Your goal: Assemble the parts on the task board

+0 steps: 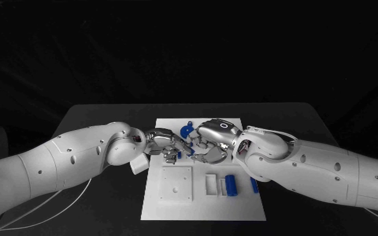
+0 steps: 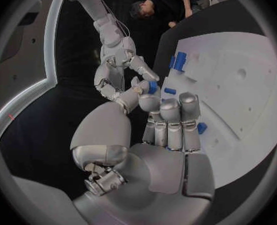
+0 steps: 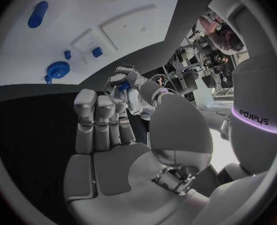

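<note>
Over the middle of the white task board (image 1: 206,214) my two hands meet fingertip to fingertip. My left hand (image 1: 164,145) pinches a small blue part (image 2: 152,87) between thumb and finger, above the board's middle. My right hand (image 1: 212,140) reaches in from the other side, and one of its fingertips (image 2: 150,75) lies against that part; whether it grips it is unclear. The same part (image 3: 123,86) sits among the left hand's fingers in the right wrist view. My right hand (image 3: 107,150) keeps its other fingers bent and side by side.
On the board lie a blue round piece (image 1: 185,130), a blue cylinder (image 1: 231,183) and a slim blue piece (image 1: 254,184). A white square block (image 1: 175,184) and a white slotted piece (image 1: 211,184) sit near the front. Black table (image 1: 102,116) surrounds the board.
</note>
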{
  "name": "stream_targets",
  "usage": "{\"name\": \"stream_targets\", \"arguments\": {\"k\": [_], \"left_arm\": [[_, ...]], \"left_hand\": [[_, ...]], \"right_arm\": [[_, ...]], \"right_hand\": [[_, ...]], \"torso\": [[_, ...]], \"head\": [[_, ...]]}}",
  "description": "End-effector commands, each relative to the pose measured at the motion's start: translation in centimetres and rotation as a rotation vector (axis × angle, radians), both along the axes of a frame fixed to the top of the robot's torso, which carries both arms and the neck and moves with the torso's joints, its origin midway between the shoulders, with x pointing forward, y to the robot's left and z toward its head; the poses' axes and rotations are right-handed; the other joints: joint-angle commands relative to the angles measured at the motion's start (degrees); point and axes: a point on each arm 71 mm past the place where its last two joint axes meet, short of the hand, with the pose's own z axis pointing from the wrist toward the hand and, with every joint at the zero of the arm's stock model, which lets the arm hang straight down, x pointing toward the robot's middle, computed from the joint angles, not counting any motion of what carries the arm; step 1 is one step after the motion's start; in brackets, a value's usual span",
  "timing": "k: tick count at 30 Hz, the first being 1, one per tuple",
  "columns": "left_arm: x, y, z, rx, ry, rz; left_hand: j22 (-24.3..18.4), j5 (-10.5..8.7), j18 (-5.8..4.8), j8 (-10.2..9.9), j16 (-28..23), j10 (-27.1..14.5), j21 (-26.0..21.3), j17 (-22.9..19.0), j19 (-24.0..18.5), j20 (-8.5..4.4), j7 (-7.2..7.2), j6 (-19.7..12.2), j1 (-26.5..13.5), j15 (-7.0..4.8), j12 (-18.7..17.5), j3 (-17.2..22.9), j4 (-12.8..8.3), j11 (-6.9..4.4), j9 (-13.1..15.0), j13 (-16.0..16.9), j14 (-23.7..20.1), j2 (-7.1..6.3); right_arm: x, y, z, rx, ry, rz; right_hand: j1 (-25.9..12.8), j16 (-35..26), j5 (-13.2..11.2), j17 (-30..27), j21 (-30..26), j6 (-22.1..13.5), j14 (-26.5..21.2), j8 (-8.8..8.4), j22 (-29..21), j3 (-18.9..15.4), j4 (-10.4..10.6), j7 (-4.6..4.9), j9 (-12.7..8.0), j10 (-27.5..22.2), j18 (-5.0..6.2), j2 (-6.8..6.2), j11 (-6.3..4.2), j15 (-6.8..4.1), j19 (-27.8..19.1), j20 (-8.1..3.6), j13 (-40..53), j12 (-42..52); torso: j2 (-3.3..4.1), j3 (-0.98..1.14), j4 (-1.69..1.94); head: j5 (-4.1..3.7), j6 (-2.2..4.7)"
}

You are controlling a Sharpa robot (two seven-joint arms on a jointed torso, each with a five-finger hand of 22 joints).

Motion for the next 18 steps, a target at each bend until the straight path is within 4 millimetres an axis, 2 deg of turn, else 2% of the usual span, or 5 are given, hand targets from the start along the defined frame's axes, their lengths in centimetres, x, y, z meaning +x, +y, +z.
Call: {"name": "stream_targets", "arguments": {"k": [1, 11, 18], "left_arm": [[-0.1, -0.25, 0.25, -0.034, 0.005, -0.012], [-0.13, -0.25, 0.25, -0.035, 0.007, -0.011], [-0.07, -0.17, 0.21, -0.028, 0.006, -0.004]], "left_hand": [[0.4, -0.28, -0.14, 2.82, 0.16, -0.07, -0.14, -0.08, -0.55, -5.37, -1.18, 1.76, 0.0, -0.46, 0.11, 0.25, 0.01, -0.23, 8.15, -0.06, -0.3, 0.52], [0.41, -0.33, -0.15, 2.82, 0.17, -0.06, -0.14, -0.08, -0.57, -5.37, -1.18, 1.75, 0.02, -0.46, 0.11, 0.28, -0.02, -0.23, 8.24, -0.06, -0.31, 0.55], [0.41, -0.34, -0.16, 2.81, 0.18, -0.06, -0.14, -0.08, -0.58, -5.38, -1.18, 1.74, 0.03, -0.46, 0.11, 0.29, -0.04, -0.23, 8.29, -0.07, -0.31, 0.55]], "right_arm": [[-0.01, -0.02, -0.11, -0.011, -0.013, -0.005], [0.05, -0.06, -0.16, -0.014, -0.018, -0.005], [-0.03, -0.04, -0.11, 0.0, -0.011, -0.003]], "right_hand": [[-0.28, -0.31, 0.47, 0.03, 0.15, 0.01, -0.13, -0.4, 0.93, -0.55, -0.19, 0.41, 0.04, -0.36, 5.75, -0.18, 0.05, -0.2, 0.05, -0.4, -0.07, 0.02], [0.1, -0.33, 0.16, 0.07, 0.07, 0.44, -0.03, -0.31, 0.88, -0.59, -0.65, 0.31, 0.2, -0.24, 5.75, 0.39, -0.04, -0.27, 0.07, -0.53, -0.09, 0.11], [-0.5, -0.34, -0.15, 0.12, 0.07, 1.62, 0.19, 0.04, 0.85, 0.29, 0.45, -0.08, 0.48, 0.2, 5.75, 1.18, -0.4, -0.59, 0.31, -0.45, -0.17, 0.23]], "torso": [[0.02, -0.01, -0.03], [0.04, 0.05, -0.06], [0.02, 0.04, -0.03]], "head": [[0.04, -0.03], [0.01, -0.11], [0.03, -0.11]]}}
